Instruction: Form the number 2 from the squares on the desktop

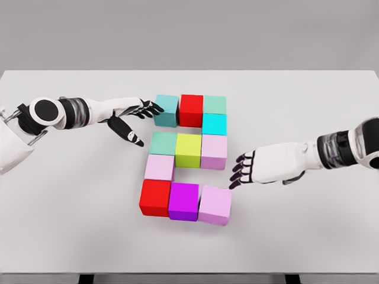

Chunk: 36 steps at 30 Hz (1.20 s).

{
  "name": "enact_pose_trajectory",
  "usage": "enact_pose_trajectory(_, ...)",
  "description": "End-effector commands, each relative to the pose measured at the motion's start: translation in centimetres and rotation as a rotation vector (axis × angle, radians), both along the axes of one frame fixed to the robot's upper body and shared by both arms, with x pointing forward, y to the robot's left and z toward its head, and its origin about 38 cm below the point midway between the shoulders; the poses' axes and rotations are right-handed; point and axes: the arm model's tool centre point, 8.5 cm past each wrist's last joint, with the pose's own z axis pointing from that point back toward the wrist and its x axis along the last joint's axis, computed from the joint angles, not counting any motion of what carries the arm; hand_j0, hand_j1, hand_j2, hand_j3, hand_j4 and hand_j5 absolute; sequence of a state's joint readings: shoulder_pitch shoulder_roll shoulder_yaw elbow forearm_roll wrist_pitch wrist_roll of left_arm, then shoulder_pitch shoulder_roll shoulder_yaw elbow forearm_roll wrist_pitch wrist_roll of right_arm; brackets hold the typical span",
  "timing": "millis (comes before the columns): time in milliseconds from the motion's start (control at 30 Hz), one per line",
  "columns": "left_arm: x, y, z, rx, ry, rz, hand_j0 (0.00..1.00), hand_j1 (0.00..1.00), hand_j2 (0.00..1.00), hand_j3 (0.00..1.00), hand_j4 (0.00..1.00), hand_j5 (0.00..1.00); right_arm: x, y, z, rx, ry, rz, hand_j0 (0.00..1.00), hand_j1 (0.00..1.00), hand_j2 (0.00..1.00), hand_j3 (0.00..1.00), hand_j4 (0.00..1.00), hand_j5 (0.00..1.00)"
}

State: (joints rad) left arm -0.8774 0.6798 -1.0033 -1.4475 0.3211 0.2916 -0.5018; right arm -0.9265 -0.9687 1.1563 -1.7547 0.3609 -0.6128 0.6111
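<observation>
**Forming a "2": blocks grouped mid-table, both hands empty**

Eleven coloured cubes are seen packed on the white table (71, 225), laid out as a digit 2.

- Top row, L to R: teal cube (167, 110), red cube (191, 109), pale green cube (215, 105).
- Cyan cube (214, 123) sits just below the pale green one, on the R side.
- Mid row: green cube (163, 143), yellow-green cube (189, 149), lilac cube (214, 151).
- Pink cube (159, 167) is set below the green one, on the L side.
- Bottom row: second red cube (155, 197), purple cube (183, 201), light purple cube (215, 205), the last slightly askew.

Left hand (131, 117) is held w/ fingers spread, nothing gripped; fingertips (155, 108) are at the teal cube's L face, apparently touching. Right hand (256, 167) is likewise relaxed & empty, fingertips just beside the light purple cube's upper R corner; contact can't be told.
</observation>
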Motion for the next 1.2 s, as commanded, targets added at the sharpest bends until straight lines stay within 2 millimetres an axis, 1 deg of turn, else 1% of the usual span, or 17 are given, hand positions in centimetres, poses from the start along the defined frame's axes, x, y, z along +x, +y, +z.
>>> enact_pose_trajectory(0, 0.0, -0.4, 0.1, -0.006, -0.003, -0.008, 0.91, 0.91, 0.91, 0.91, 0.91, 0.91, 0.1, 0.3, 0.1, 0.007, 0.0, 0.004, 1.0, 1.0, 1.0, 1.0, 1.0, 1.0)
enact_pose_trajectory(67, 0.0, -0.5, 0.1, -0.008, -0.003, -0.01, 0.91, 0.91, 0.91, 0.91, 0.91, 0.91, 0.6, 0.1, 1.1, 0.014, -0.015, -0.007, 1.0, 1.0, 1.0, 1.0, 1.0, 1.0)
enact_pose_trajectory(167, 0.2, 0.1, 0.9, -0.016, -0.02, 0.001, 0.91, 0.91, 0.91, 0.91, 0.91, 0.91, 1.0, -0.8, 1.2, 0.006, -0.018, -0.036, 1.0, 1.0, 1.0, 1.0, 1.0, 1.0)
enact_pose_trajectory(233, 0.5, 0.8, 0.7, -0.01, -0.018, 0.02, 0.91, 0.91, 0.91, 0.91, 0.91, 0.91, 1.0, -2.8, 1.4, -0.023, -0.022, -0.075, 1.0, 1.0, 1.0, 1.0, 1.0, 1.0)
enact_pose_trajectory(300, 1.2, 2.2, 0.3, -0.004, -0.013, 0.063, 0.91, 0.91, 0.91, 0.91, 0.91, 0.91, 0.6, -4.3, 1.7, -0.047, -0.028, -0.101, 1.0, 1.0, 1.0, 1.0, 1.0, 1.0)
enact_pose_trajectory(400, 1.9, 3.4, -0.3, -0.005, -0.016, 0.083, 0.91, 0.91, 0.91, 0.91, 0.91, 0.91, 0.1, -3.9, 1.5, -0.048, -0.02, -0.083, 1.0, 1.0, 1.0, 1.0, 1.0, 1.0)
enact_pose_trajectory(467, 1.9, 3.3, -0.4, -0.006, -0.014, 0.082, 0.91, 0.91, 0.91, 0.91, 0.91, 0.91, -0.4, -3.9, 0.5, -0.061, 0.009, -0.076, 1.0, 1.0, 1.0, 1.0, 1.0, 1.0)
enact_pose_trajectory(600, 2.0, 3.3, -0.2, -0.006, -0.017, 0.085, 0.91, 0.91, 0.91, 0.91, 0.91, 0.91, -0.8, -3.5, -0.6, -0.069, 0.039, -0.062, 1.0, 1.0, 1.0, 1.0, 1.0, 1.0)
enact_pose_trajectory(633, 2.2, 3.7, -0.1, -0.004, -0.018, 0.096, 0.91, 0.91, 0.91, 0.91, 0.91, 0.91, -1.1, -3.4, -1.2, -0.075, 0.057, -0.054, 1.0, 1.0, 1.0, 1.0, 1.0, 1.0)
enact_pose_trajectory(667, 2.7, 4.1, 0.2, 0.002, -0.023, 0.113, 0.91, 0.91, 0.91, 0.91, 0.91, 0.91, -1.2, -2.9, -1.4, -0.07, 0.061, -0.043, 1.0, 1.0, 1.0, 1.0, 1.0, 1.0)
enact_pose_trajectory(733, 3.3, 5.0, 0.0, 0.008, -0.017, 0.145, 0.91, 0.91, 0.91, 0.91, 0.91, 0.91, -1.1, -2.3, -1.5, -0.062, 0.062, -0.03, 1.0, 1.0, 1.0, 1.0, 1.0, 1.0)
enact_pose_trajectory(867, 3.4, 4.7, -0.2, 0.007, -0.027, 0.131, 0.91, 0.91, 0.91, 0.91, 0.91, 0.91, -1.1, -1.0, -1.7, -0.044, 0.066, -0.004, 1.0, 1.0, 1.0, 1.0, 1.0, 1.0)
enact_pose_trajectory(967, 3.4, 4.7, -0.2, 0.006, -0.029, 0.13, 0.91, 0.91, 0.91, 0.91, 0.91, 0.91, -1.1, -0.6, -1.7, -0.038, 0.065, 0.005, 1.0, 1.0, 1.0, 1.0, 1.0, 1.0)
enact_pose_trajectory(1000, 3.4, 4.5, -0.2, 0.006, -0.03, 0.124, 0.91, 0.91, 0.91, 0.91, 0.91, 0.91, -1.1, -0.4, -1.7, -0.036, 0.065, 0.009, 1.0, 1.0, 1.0, 1.0, 1.0, 1.0)
enact_pose_trajectory(1067, 3.2, 2.9, -0.3, -0.009, -0.031, 0.089, 0.91, 0.91, 0.91, 0.91, 0.91, 0.91, -1.0, -0.2, -1.6, -0.032, 0.063, 0.014, 1.0, 1.0, 1.0, 1.0, 1.0, 1.0)
enact_pose_trajectory(1167, 2.7, 2.2, -0.1, -0.013, -0.034, 0.046, 0.91, 0.91, 0.91, 0.91, 0.91, 0.91, -1.0, -0.1, -1.6, -0.031, 0.061, 0.016, 1.0, 1.0, 1.0, 1.0, 1.0, 1.0)
